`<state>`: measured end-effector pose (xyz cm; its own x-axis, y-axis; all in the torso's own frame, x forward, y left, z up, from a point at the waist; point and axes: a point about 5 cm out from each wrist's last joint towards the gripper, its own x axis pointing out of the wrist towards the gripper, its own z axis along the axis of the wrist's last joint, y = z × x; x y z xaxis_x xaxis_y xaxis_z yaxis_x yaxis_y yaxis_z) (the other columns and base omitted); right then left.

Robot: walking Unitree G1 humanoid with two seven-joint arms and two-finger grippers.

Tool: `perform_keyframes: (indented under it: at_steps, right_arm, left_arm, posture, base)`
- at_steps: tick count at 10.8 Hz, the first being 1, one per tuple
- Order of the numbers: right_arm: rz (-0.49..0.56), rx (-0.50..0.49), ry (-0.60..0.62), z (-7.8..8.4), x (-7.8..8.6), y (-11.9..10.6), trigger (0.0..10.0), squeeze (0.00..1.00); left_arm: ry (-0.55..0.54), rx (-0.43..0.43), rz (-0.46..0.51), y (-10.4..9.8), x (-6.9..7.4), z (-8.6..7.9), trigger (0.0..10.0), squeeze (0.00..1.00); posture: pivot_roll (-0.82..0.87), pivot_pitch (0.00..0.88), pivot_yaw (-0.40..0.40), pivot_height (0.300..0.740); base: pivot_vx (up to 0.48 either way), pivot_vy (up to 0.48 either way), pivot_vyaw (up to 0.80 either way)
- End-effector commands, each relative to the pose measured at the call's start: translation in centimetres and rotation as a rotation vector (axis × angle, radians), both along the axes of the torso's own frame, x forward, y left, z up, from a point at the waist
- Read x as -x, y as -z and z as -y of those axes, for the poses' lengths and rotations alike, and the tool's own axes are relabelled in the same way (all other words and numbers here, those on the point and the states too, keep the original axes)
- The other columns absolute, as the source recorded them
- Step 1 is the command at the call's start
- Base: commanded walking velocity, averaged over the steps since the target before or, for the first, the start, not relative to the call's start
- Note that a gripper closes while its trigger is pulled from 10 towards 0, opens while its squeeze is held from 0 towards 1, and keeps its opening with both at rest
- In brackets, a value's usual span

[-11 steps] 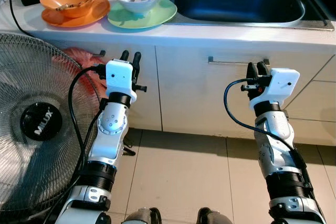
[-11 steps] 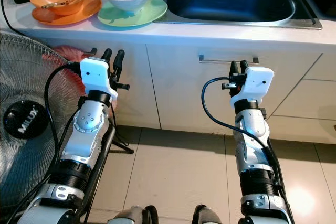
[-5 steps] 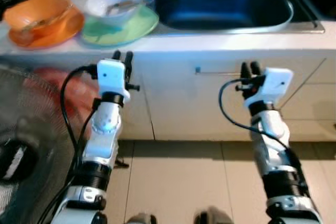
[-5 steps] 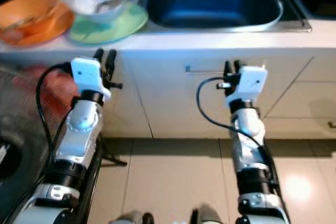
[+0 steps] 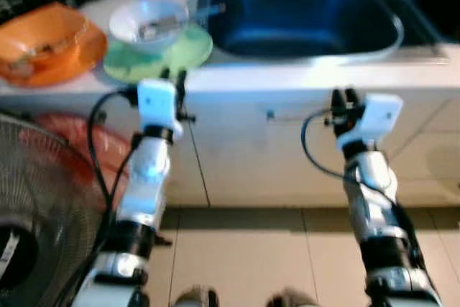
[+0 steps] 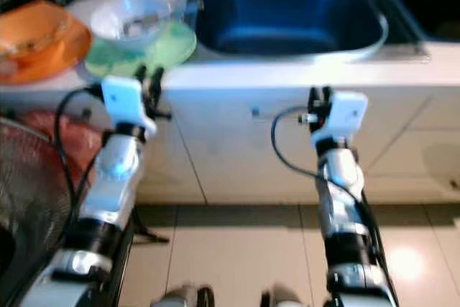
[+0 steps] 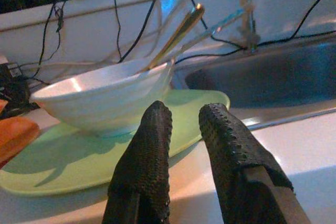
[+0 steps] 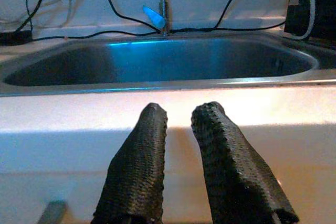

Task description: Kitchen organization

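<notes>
Both arms have moved forward toward the table; left gripper [image 5: 172,75], slightly parted and empty, sits just before the white bowl [image 7: 102,95]; right gripper [image 5: 343,95] likewise empty.

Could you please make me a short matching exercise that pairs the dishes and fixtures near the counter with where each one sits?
Things:
1. white bowl
2. orange bowl
3. sink
4. fan

Places:
A. on the floor at the robot's left, below the counter
B. on the green plate, with utensils in it
C. set into the counter, right of the plates
D. on the orange plate, farthest left on the counter

Pairs: 1-B, 2-D, 3-C, 4-A
</notes>
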<state>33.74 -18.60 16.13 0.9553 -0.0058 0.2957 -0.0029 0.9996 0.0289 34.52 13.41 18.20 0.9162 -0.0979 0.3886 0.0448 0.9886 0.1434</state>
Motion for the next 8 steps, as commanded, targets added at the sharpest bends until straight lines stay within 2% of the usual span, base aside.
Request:
perform_keyframes:
  at_steps: [1, 8]
  right_arm:
    - [0.012, -0.003, 0.019, 0.7, 0.12, -0.29, 10.0, 0.0]
    - [0.025, -0.009, 0.013, 0.51, 0.05, -0.49, 10.0, 0.0]
  left_arm:
    - [0.007, 0.001, 0.0, 0.02, 0.09, 0.44, 10.0, 0.0]
    - [0.012, -0.003, 0.011, -0.12, 0.14, 0.68, 10.0, 0.0]
  posture:
    - [0.01, 0.152, 0.063, 0.74]
    - [0.01, 0.149, 0.062, 0.74]
  base:
    - [0.33, 0.0, 0.0]
    - [0.313, 0.0, 0.0]
